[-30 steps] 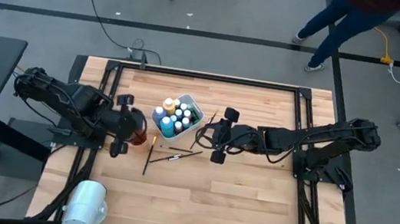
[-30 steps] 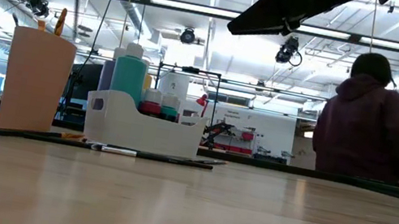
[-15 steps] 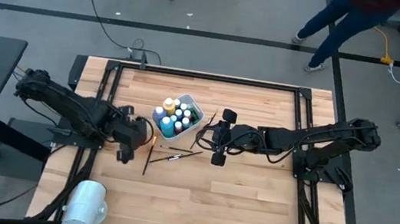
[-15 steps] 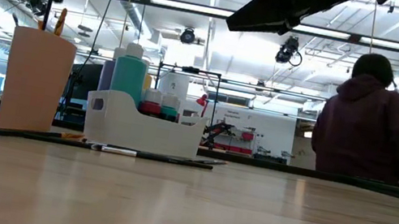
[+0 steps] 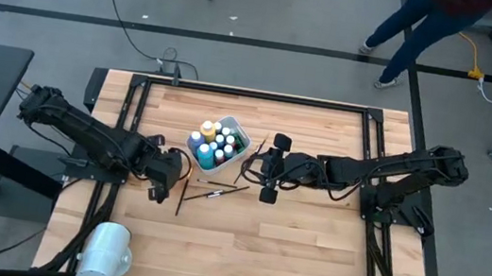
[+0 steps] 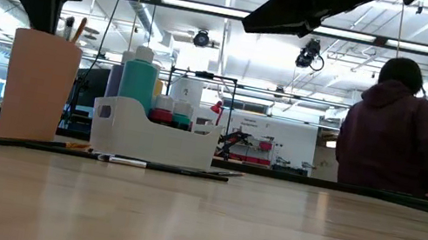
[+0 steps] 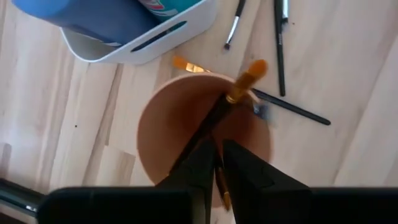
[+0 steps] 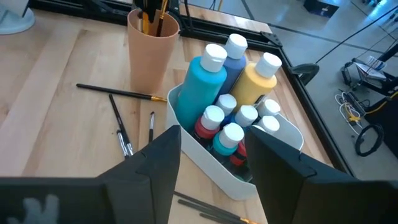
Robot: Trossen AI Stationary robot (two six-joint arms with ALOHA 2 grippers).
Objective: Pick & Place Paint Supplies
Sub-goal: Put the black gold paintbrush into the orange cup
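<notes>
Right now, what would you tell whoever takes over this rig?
Left gripper: right above the cup, in line with a brush leaning in it.
Right gripper: open, empty, hovering beside the tub.
Bottles: all upright in the tub.
Done: bottles in the tub, a few brushes in the cup.
Left: several loose brushes lie on the table near cup and tub; they have yet to go into the cup.
</notes>
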